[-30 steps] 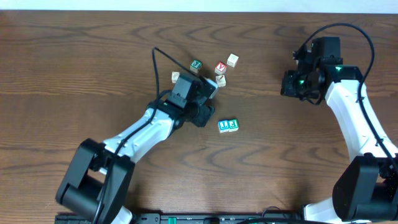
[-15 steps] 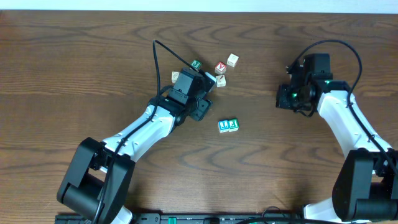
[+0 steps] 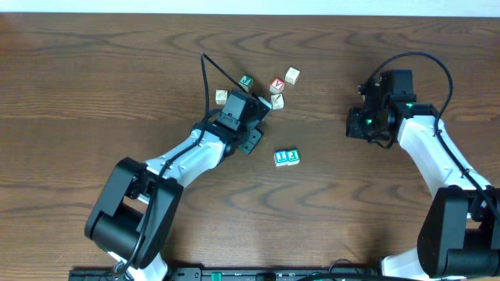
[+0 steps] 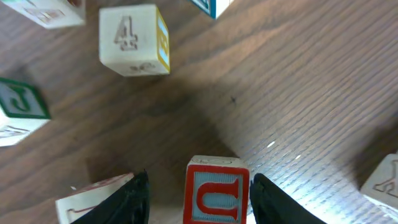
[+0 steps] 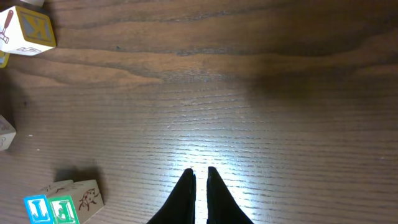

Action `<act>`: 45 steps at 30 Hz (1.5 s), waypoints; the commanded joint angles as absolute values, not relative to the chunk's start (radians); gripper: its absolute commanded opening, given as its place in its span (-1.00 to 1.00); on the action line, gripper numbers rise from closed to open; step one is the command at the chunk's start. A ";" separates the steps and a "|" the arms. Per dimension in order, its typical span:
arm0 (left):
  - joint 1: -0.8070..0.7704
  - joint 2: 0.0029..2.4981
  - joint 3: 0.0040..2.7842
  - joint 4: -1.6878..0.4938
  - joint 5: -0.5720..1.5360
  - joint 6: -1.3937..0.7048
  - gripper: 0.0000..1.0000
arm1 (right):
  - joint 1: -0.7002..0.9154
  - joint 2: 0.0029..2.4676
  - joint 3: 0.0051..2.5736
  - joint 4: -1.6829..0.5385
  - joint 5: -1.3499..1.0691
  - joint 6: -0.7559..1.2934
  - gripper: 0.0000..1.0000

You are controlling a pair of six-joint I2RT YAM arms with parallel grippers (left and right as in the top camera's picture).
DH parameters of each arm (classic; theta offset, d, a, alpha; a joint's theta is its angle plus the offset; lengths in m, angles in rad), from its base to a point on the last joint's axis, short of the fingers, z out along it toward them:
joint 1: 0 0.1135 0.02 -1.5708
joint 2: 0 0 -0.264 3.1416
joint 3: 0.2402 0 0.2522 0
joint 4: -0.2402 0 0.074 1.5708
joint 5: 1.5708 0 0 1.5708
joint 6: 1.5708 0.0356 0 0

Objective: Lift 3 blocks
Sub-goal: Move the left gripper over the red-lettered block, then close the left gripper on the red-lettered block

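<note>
While the left gripper [image 4: 199,185] straddles the red-framed block [image 4: 217,199], all blocks sit on the table [image 3: 117,78].
Its jaws are spread, one finger clear of the cube and the other almost against it, apparently lined up to squeeze opposite faces. Close by lie a pale "4" block [image 4: 132,40] and a green J block [image 4: 22,111]. The blue-faced block [image 3: 280,158] and green-faced block [image 3: 294,156] touch each other, apart from that cluster. The right gripper [image 5: 199,179], fingers pressed together on nothing, hangs over bare wood, likely keeping clear. No container is in view.
</note>
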State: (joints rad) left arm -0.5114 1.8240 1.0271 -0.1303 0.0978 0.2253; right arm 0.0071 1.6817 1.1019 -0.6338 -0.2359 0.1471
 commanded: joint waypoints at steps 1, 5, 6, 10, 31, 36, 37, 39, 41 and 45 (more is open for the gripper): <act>-0.506 1.826 1.047 -0.125 0.085 0.232 0.05 | 0.015 1.676 1.095 -0.630 -0.244 0.133 -0.88; -0.506 1.826 1.047 -0.130 0.086 0.230 -0.29 | 0.015 1.676 1.095 -0.628 -0.244 0.133 -0.88; -0.506 1.826 1.047 -0.130 0.086 0.226 -0.34 | 0.015 1.676 1.095 -0.628 -0.244 0.133 -0.88; -0.506 1.826 1.045 -0.130 0.086 0.211 -0.37 | 0.015 1.676 1.095 -0.628 -0.244 0.133 -0.89; -0.517 1.826 1.045 -0.271 0.105 -0.039 -0.52 | 0.015 1.676 1.095 -0.628 -0.244 0.133 -0.89; -0.554 1.826 1.045 -0.310 0.108 -0.129 -0.52 | 0.015 1.676 1.095 -0.628 -0.244 0.133 -0.89; -0.564 1.826 1.045 -0.314 0.108 -0.150 -0.52 | 0.015 1.676 1.095 -0.628 -0.244 0.133 -0.89; -0.586 1.826 1.045 -0.323 0.108 -0.199 -0.52 | 0.015 1.676 1.095 -0.628 -0.244 0.133 -0.90; -0.604 1.826 1.045 -0.333 0.107 -0.245 -0.52 | 0.015 1.676 1.095 -0.628 -0.244 0.133 -0.90; -0.627 1.826 1.045 -0.360 0.107 -0.336 -0.52 | 0.015 1.676 1.095 -0.628 -0.244 0.133 -0.90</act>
State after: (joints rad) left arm -0.6067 1.8027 1.0599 -0.3195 0.0788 -0.2146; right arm 0.0071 1.6817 1.1019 -0.6304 -0.2359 0.1471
